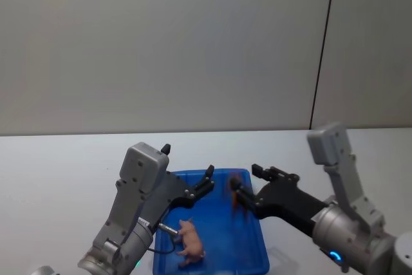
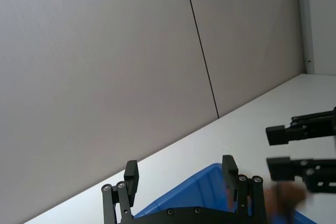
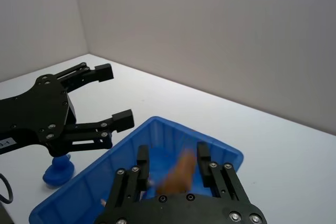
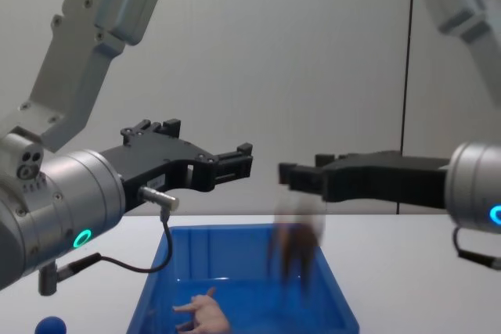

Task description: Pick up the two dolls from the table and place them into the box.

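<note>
The blue box (image 1: pixel 232 243) sits on the white table (image 1: pixel 58 178) between my two arms. The pink pig doll (image 1: pixel 190 244) lies on its side on the box floor, seen low in the chest view as the pig (image 4: pixel 205 314). The brown lion doll (image 1: pixel 235 199) is a blurred streak in the air just under my right gripper (image 1: pixel 243 178), over the box interior; the lion (image 4: pixel 296 252) touches neither finger. That right gripper (image 3: pixel 172 153) is open. My left gripper (image 1: pixel 207 180) hovers open and empty above the box's left part.
A small blue duck-like toy rests on the table left of the box, also seen as the toy (image 3: pixel 58 174) beside the box wall. Grey wall panels stand behind the table. Bare tabletop lies to both sides of the box.
</note>
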Robot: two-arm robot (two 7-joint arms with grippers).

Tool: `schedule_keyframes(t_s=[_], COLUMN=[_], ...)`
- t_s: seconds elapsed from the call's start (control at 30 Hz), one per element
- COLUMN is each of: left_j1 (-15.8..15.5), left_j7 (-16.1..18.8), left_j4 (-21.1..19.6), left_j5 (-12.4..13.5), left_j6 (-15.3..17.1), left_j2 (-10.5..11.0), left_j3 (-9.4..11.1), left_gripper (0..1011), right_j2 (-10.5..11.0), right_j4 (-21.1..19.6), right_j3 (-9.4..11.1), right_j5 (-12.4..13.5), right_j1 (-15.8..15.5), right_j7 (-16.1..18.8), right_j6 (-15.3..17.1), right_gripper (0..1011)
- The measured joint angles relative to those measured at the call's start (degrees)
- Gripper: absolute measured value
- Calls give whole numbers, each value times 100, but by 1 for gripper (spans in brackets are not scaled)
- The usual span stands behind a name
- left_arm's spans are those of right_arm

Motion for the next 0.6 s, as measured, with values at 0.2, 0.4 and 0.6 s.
schedule_keyframes(t_s=[0.2,0.4,0.6], left_j1=[0,0,0], left_j7=[0,0,0], left_j4=[0,0,0], left_j5=[0,0,0], left_j6=[0,0,0], left_j2=[0,0,0], left_j3=[0,0,0], left_gripper=[1002,1002,1002], right_j2=[-133,-159,-66], right_j4=[257,381,370], right_j3=[-92,-113,-50], right_j5=[-91,-154,-162], right_j1=[149,213,195], right_j7=[132,188,205], right_j6=[118,149,138], right_gripper=[717,886,1001])
